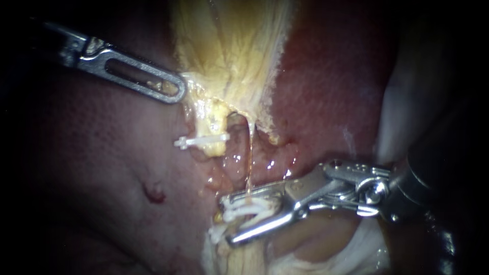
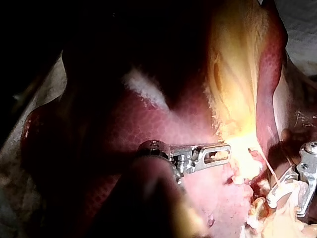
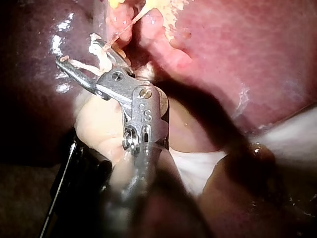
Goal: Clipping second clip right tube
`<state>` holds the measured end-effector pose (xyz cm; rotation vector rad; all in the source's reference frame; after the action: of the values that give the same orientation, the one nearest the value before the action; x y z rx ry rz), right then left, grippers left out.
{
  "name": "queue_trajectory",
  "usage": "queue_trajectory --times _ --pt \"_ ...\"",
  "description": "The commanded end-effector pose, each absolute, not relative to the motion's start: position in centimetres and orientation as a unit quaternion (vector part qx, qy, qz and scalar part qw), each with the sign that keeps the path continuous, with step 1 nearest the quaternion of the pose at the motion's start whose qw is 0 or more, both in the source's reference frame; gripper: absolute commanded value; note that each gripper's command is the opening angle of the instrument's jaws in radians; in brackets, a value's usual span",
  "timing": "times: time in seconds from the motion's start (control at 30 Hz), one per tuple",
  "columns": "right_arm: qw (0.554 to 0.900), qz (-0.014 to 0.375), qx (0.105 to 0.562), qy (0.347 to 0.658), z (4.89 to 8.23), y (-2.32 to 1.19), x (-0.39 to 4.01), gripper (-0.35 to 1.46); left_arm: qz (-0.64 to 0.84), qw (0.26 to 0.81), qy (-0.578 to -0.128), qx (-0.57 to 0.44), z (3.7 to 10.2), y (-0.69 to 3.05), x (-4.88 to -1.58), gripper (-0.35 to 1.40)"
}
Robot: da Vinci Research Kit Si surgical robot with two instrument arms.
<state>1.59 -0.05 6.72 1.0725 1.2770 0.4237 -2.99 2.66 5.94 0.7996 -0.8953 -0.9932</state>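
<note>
A thin pale tube [image 1: 250, 153] runs down from the yellow gallbladder [image 1: 229, 46] into the jaws of my right instrument [image 1: 228, 220]. These jaws stand apart on either side of the tube, with a white clip [image 1: 249, 209] held between them. The right wrist view shows the same jaws [image 3: 77, 49] with the white clip in them. Another white clip [image 1: 201, 139] sits across the yellow stump to the left of the tube. My left instrument [image 1: 175, 89] has slotted jaws shut on the gallbladder's edge, which the left wrist view [image 2: 225, 152] also shows.
Red-brown liver [image 1: 102, 153] fills the left and the middle, with a small dark red spot [image 1: 153, 193]. White gauze [image 1: 402, 102] lies at the right behind my right instrument's shaft. Pale tissue [image 1: 239, 259] lies under the right jaws.
</note>
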Motion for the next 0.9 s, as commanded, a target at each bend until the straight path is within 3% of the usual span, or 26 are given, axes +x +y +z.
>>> queue_trajectory --times 0.03,0.63,0.9 --pt "0.653 0.187 0.472 0.562 6.75 -0.04 1.58 0.44 -0.448 0.712 -0.404 0.361 5.95 2.66 -2.99 -0.35" --pt "0.631 0.202 0.478 0.577 6.89 0.06 1.5 0.24 -0.448 0.712 -0.404 0.36 5.96 2.67 -2.99 -0.35" --pt "0.631 0.202 0.478 0.577 6.89 0.05 1.45 -0.15 -0.448 0.712 -0.404 0.36 5.96 2.67 -2.99 -0.35"
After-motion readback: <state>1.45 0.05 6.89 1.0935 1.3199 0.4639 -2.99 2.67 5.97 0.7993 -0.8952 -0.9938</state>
